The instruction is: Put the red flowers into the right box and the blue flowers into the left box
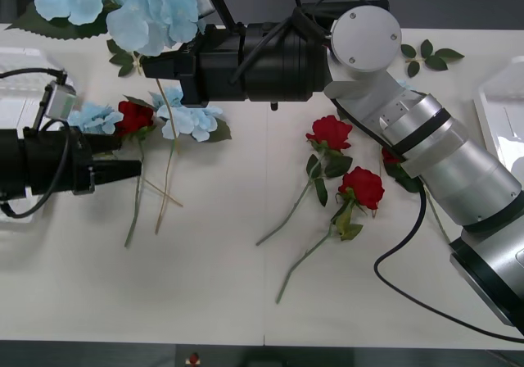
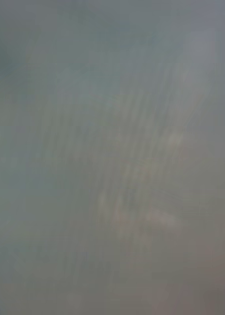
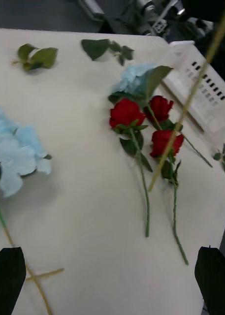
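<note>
Facing red flowers [image 3: 142,125], open left pincer [image 3: 112,280]; right wrist view perhaps too blurred.

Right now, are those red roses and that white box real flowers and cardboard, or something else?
The red roses look artificial: cloth-like matte petals on thin, stiff, evenly green stems, probably plastic. The white box looks like moulded plastic, smooth and slightly glossy, with neat slots along its wall.

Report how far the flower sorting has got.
Done: nothing visibly boxed; the seen parts of the left box and right box hold no flowers. In hand: the right hand holds one blue flower aloft; the left hand hovers open. Left: red flowers and three blue flowers on the table.
</note>
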